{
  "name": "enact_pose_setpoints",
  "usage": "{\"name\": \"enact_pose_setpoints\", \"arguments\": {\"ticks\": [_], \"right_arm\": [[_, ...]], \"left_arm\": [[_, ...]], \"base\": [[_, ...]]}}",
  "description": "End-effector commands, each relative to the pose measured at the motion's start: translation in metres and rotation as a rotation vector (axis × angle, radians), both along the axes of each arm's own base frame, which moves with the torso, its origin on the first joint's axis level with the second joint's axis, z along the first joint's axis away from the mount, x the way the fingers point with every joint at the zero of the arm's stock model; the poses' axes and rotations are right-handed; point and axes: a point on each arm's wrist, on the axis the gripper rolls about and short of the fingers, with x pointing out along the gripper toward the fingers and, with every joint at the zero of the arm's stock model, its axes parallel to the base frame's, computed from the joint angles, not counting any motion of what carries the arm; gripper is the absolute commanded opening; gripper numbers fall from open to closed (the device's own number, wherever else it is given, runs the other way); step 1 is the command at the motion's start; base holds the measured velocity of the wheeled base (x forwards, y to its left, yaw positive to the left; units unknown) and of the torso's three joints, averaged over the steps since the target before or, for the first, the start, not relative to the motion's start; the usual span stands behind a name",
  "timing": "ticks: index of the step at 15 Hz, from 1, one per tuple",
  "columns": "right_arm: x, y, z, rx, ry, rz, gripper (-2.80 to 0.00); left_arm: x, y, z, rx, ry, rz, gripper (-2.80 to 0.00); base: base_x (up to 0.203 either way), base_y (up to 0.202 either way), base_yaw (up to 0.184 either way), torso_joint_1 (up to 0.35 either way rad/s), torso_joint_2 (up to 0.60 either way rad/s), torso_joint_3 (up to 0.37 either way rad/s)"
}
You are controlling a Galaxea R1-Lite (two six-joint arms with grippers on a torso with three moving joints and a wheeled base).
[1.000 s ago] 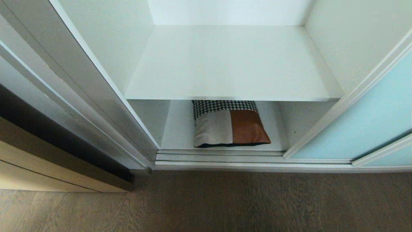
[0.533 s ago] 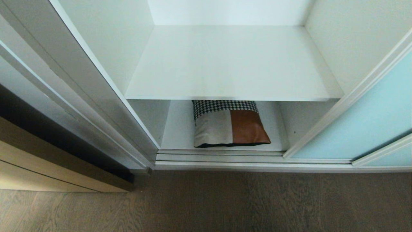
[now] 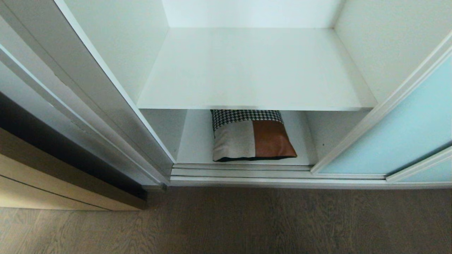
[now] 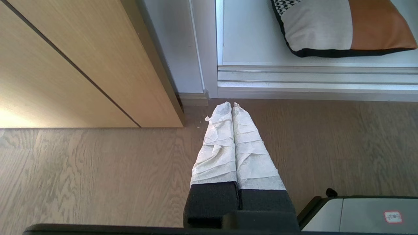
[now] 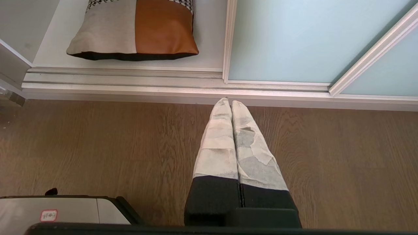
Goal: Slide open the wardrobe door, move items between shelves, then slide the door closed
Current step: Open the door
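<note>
Both the left gripper (image 4: 232,105) and right gripper (image 5: 230,101) hang pressed together above the floor (image 3: 247,222); a cushion (image 3: 250,135) lies at the bottom shelf's (image 3: 197,148) front edge, the sliding door (image 3: 399,134) aside.

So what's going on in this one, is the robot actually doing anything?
Nothing is being handled. The aqua sliding door stands slid to the right, leaving the compartment open. A patchwork cushion lies on the bottom board, under an upper shelf with nothing on it. The left gripper and right gripper hang shut above the wooden floor, holding nothing.
</note>
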Motion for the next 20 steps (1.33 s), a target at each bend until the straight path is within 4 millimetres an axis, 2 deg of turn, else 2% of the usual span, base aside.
{"name": "enact_pose_setpoints", "arguments": {"ticks": [1,20], "right_arm": [[0.0000,0.0000,-0.0001,0.000,0.000,0.000,-2.80],[0.0001,0.0000,-0.0001,-0.011,0.000,0.000,-2.80]], "left_arm": [[0.0002,0.0000,-0.0004,0.000,0.003,0.000,-2.80],[0.0002,0.0000,-0.0005,0.001,0.005,0.000,-2.80]], "base": [[0.000,0.000,0.000,0.000,0.00,0.000],[0.000,0.000,0.000,0.000,0.00,0.000]]}}
